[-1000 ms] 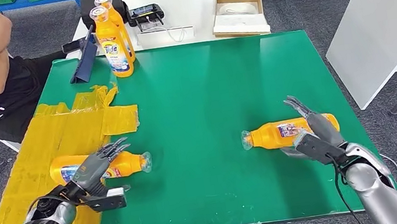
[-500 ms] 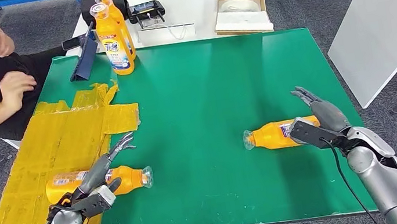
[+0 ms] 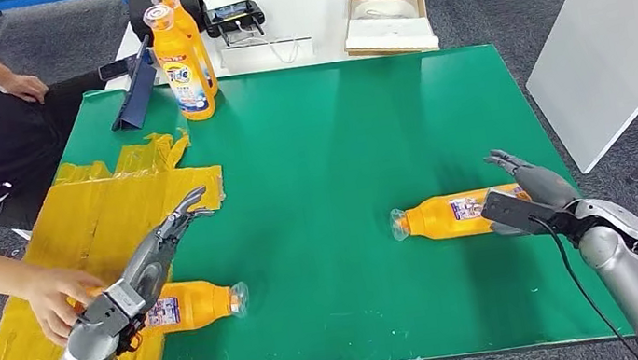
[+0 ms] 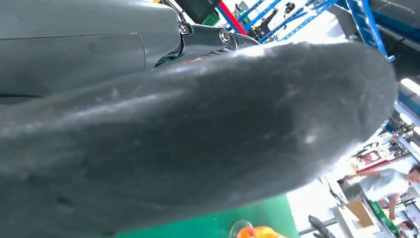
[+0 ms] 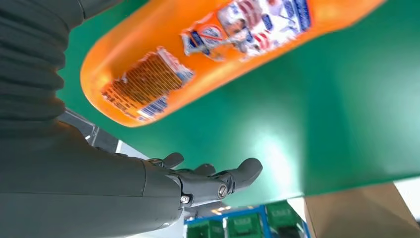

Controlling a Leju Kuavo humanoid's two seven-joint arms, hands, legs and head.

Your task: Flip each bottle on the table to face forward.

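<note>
Two bottles (image 3: 179, 63) stand at the surface's (image 3: 329, 141) far left corner. Nearer, one bottle (image 3: 190, 305) lies left beside the left hand (image 3: 144, 266); another (image 3: 452, 214) lies right, near the right hand (image 3: 530, 197).

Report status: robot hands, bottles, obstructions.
Left robot hand open above left bottle. Right robot hand open beside right bottle. Both bottles lying flat. Person's hand at left bottle.

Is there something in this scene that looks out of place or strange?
Yes. A person's hand reaches in and touches the lying bottle beside the left hand. The yellow sheet on the green table is wrinkled and patched unevenly.
</note>
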